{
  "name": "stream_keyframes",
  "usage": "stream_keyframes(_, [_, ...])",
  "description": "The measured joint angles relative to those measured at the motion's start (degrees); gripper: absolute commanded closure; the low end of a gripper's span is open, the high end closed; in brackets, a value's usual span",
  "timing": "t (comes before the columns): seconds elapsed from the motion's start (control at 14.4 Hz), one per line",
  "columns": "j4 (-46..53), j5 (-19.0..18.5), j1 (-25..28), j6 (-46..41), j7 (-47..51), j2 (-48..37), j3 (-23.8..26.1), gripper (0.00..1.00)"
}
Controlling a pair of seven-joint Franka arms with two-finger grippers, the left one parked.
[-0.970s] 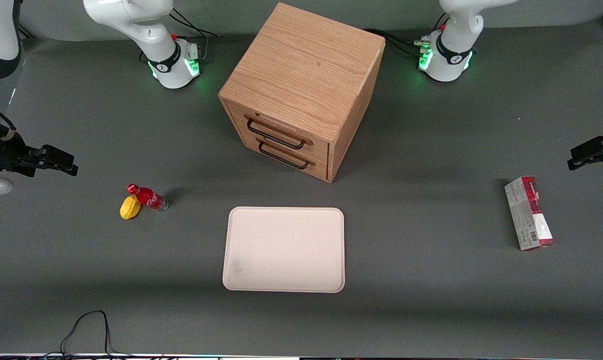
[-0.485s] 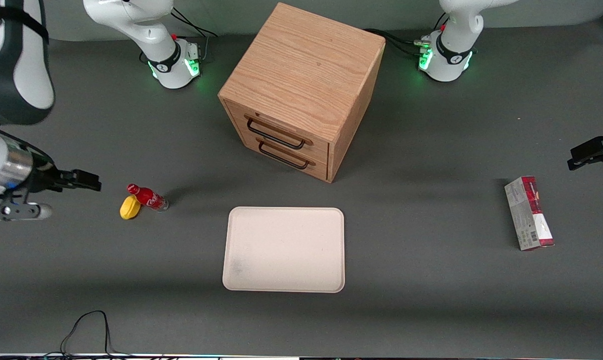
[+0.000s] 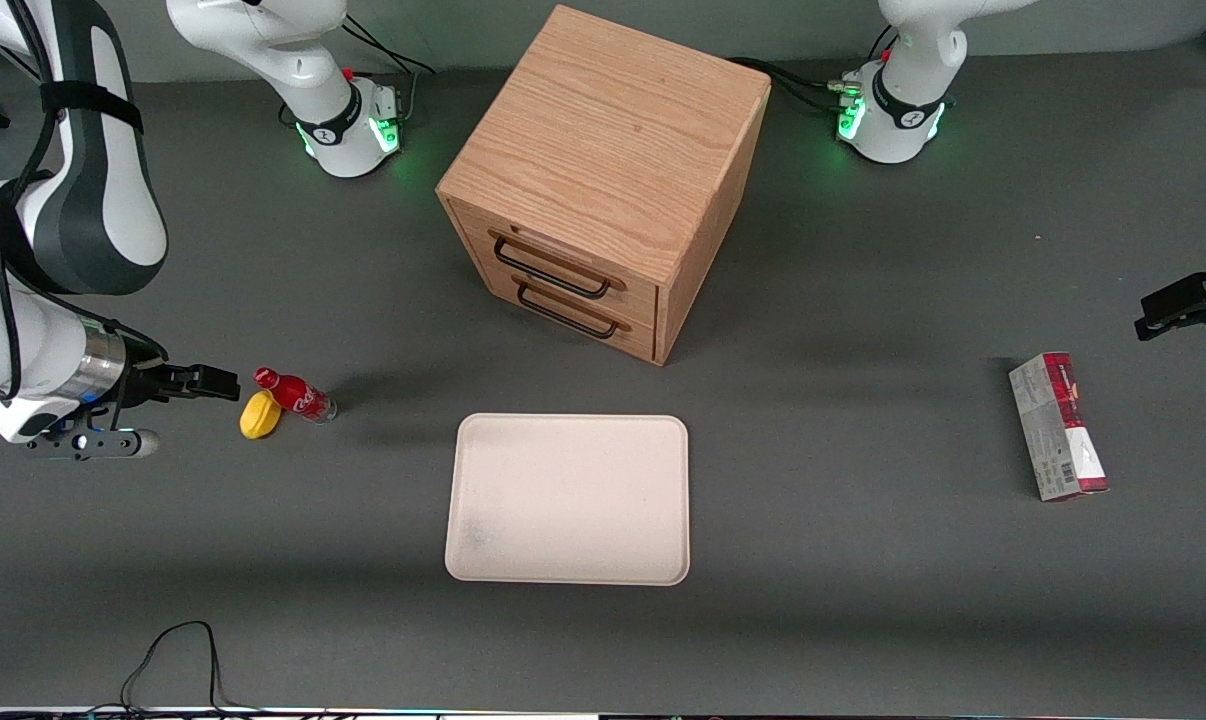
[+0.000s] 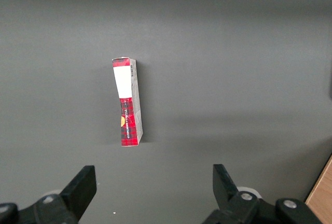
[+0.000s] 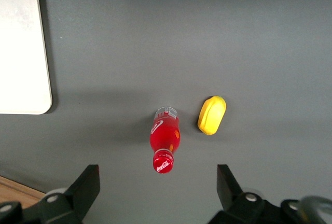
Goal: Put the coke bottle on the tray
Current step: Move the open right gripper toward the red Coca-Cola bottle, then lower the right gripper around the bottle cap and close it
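The coke bottle (image 3: 294,394), tiny and red with a red cap and a clear base, stands on the grey table toward the working arm's end. It also shows in the right wrist view (image 5: 164,144), seen from above its cap. The cream-beige tray (image 3: 568,498) lies flat in the middle of the table, nearer the front camera than the cabinet; its corner shows in the right wrist view (image 5: 23,53). My right gripper (image 3: 213,381) is open and empty, hovering well above the bottle's cap, apart from it. In the right wrist view the gripper (image 5: 158,190) has wide-spread fingers (image 5: 85,187) with the cap between them.
A small yellow lemon-like object (image 3: 260,415) lies a little apart from the bottle, nearer the front camera (image 5: 211,115). A wooden two-drawer cabinet (image 3: 603,170) stands farther back at mid-table. A red-and-grey carton (image 3: 1057,426) lies toward the parked arm's end (image 4: 127,102).
My right arm has swung in from the table's edge toward the bottle, its gripper still well above the cap. The bottle, lemon-like object and tray have not moved.
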Motion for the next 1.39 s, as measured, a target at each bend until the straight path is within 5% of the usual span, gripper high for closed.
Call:
stream_keyframes(0.49, [-2.73,0.08,0.45,2.18,0.0,-0.02,0.05,0.0])
stream_keyframes(1.11, [-23.75,0.12,2.35,24.57,0.0,-3.25,0.1,0.0])
stream_keyframes(1.39, [-28.16,-1.01,2.35,27.5,-0.01,-4.63,0.09,0.0])
